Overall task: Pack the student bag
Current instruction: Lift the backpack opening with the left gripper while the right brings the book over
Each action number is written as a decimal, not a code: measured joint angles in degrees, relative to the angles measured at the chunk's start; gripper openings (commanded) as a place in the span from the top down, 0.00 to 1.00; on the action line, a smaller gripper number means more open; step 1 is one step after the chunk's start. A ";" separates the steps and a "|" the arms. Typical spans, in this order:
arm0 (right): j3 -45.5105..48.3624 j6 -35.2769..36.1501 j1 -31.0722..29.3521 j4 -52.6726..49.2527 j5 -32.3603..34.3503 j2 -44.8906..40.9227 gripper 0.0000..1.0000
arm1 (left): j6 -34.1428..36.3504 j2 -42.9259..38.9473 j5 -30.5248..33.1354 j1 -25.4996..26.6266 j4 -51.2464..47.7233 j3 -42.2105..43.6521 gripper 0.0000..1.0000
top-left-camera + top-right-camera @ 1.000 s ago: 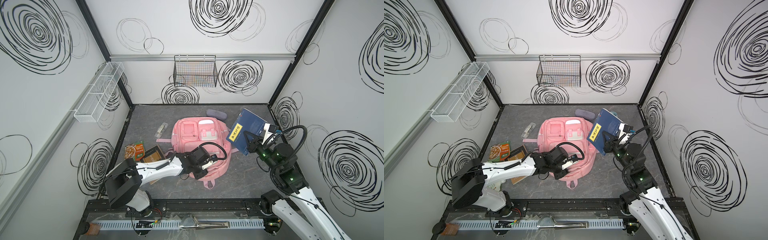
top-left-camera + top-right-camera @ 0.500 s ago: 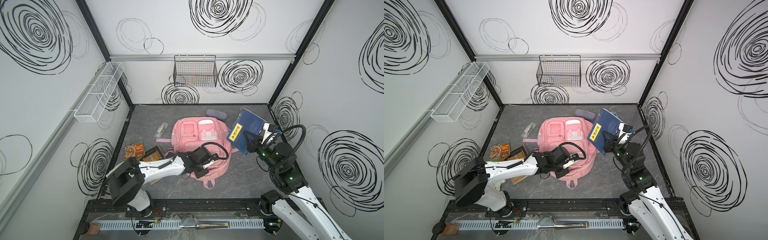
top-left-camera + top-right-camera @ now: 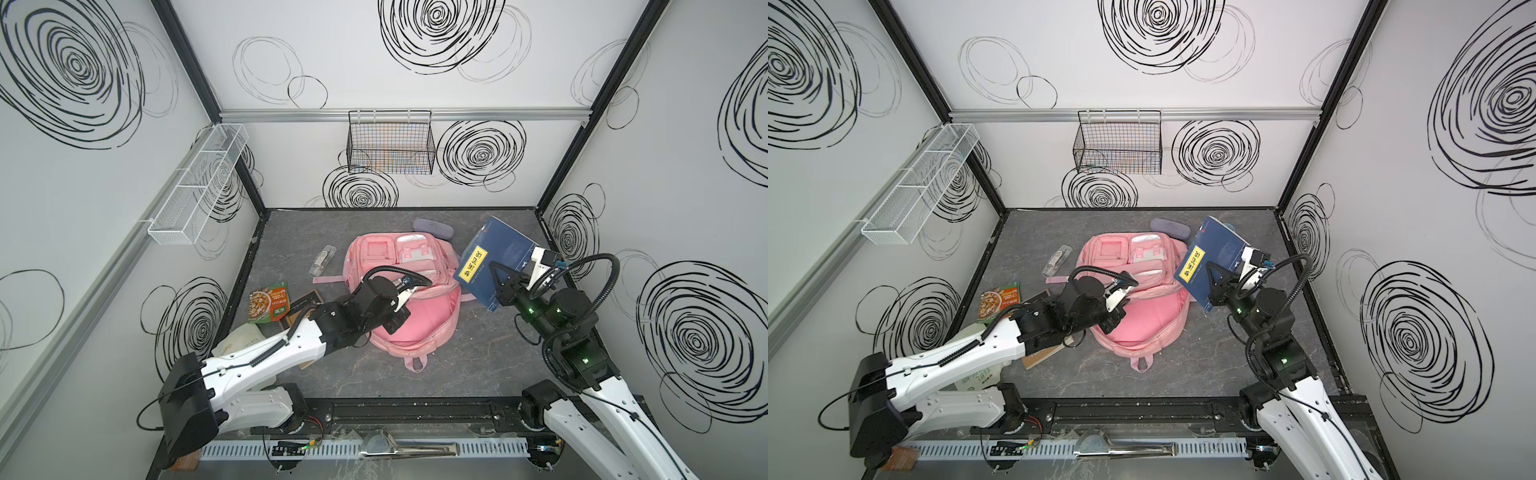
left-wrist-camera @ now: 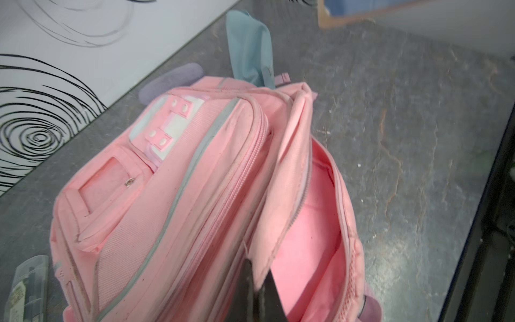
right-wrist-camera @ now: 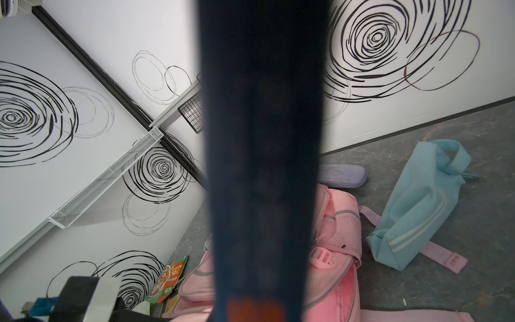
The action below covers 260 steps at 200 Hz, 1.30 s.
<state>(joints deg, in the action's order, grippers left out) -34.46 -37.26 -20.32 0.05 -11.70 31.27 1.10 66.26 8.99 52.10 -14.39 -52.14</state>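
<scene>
**Ana:** Where does the student bag [image 3: 428,320] lie?

**Ben:** On its back in the middle of the worktop. Its pockets face up and its top loop points toward the near edge. The main compartment is unzipped and shows pink lining.

**Ana:** And the left gripper [image 4: 262,281]?

**Ben:** It is clamped tight on the front lip of that opening. The left wrist view shows pink fabric pinched between its dark fingers.

**Ana:** The right gripper [image 3: 496,276]?

**Ben:** It is closed on the lower part of a blue book [image 3: 494,249]. The book hangs tilted in the air by the bag's right side, toward the worktop's right edge.

**Ana:** So the step in hand is probably getting the book inside.

**Ben:** That seems likely. To do it well, the left arm should raise the lip and draw it toward the far edge, so the mouth gapes. Soft fabric would otherwise sag shut. The right arm should turn the book so a narrow edge leads, then line it up with the opening. From there it can slide the book in low from the near-edge side, along the rear lining.

**Ana:** What could go wrong?

**Ben:** A corner could catch the zipper track and shove the whole bag toward the far edge. A grey-purple case [image 3: 432,227] lies just beside the bag there, and a light-blue pouch [image 5: 418,206] lies near it. The pinch is on thin fabric, so a hard pull may slip. The book should be released only once it sits deep inside.
</scene>
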 measured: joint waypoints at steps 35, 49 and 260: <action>3.80 -6.84 -0.02 1.84 -2.78 -0.48 1.00 | -4.09 -2.27 4.72 -0.11 0.96 -2.16 1.00; 6.16 -10.73 -0.04 2.12 -3.69 -0.55 1.00 | -5.75 -2.56 6.14 -0.09 1.49 -2.97 1.00; 18.47 -42.93 -32.98 8.96 9.22 3.58 1.00 | -18.73 4.11 15.04 3.78 6.43 -9.44 1.00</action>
<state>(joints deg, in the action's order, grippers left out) -15.99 -80.18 -53.30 9.02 -2.48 34.85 -17.63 70.37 24.03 55.88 -7.97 -61.58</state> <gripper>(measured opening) 0.114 0.058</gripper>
